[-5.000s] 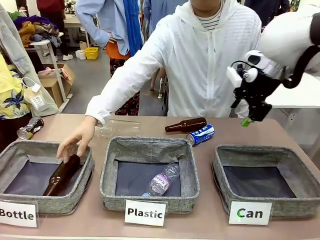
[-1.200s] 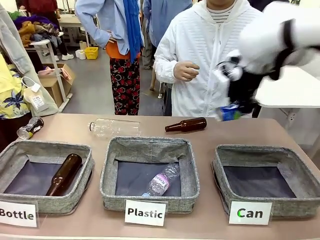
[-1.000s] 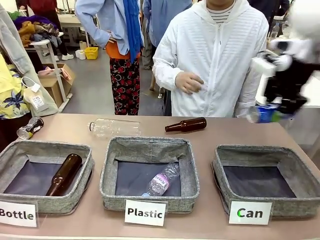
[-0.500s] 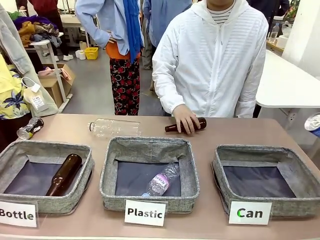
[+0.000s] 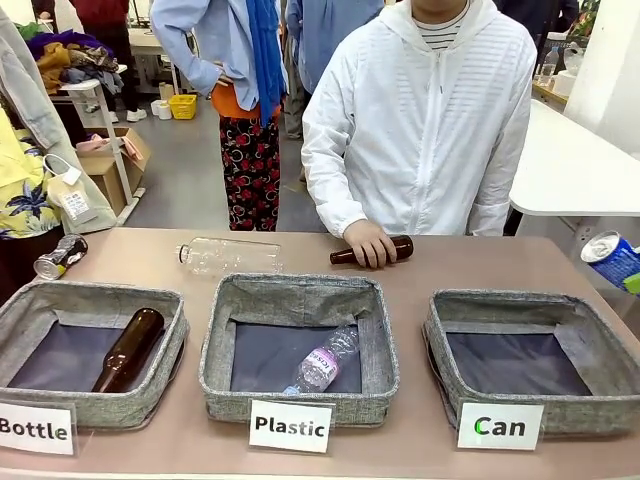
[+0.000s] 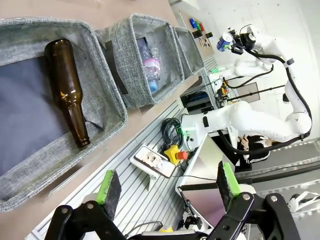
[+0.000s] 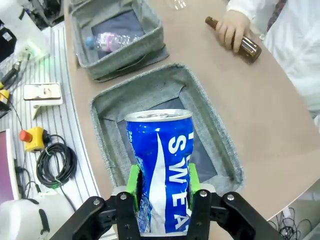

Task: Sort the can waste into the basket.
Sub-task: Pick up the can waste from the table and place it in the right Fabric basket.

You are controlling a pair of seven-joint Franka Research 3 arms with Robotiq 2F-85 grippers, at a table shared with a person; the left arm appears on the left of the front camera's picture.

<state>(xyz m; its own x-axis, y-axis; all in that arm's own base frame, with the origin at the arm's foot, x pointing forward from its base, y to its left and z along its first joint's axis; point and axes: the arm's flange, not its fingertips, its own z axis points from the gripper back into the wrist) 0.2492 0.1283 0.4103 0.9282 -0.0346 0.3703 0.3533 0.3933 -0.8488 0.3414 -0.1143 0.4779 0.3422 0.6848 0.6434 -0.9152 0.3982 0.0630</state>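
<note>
Clamped on the blue can (image 7: 161, 160) by the right gripper (image 7: 162, 182), with a green pad (image 7: 134, 181) pressed to each side. Held tilted in the air, clear of the table (image 5: 420, 272), up by its right edge near the far right corner. Not yet in the basket (image 7: 145, 90), seen beyond the can from the right wrist. Set at the table's near right corner behind a white card (image 5: 500, 426) reading "Can", with only dark lining inside. On its side at the far left corner, untouched: the crushed can (image 5: 60, 256).

Spread wide and gripping nothing at the left gripper (image 6: 167, 184), off the table's near edge by the near left corner. Just beyond it, the "Bottle" basket (image 6: 60, 160), with one brown bottle (image 6: 67, 90) lying inside. In the middle basket (image 5: 300, 288), a clear plastic bottle (image 5: 325, 362). Along the far edge, another clear bottle (image 5: 228, 254) on its side, and a second brown bottle (image 5: 398, 246) lying under the person's hand (image 5: 368, 243).
</note>
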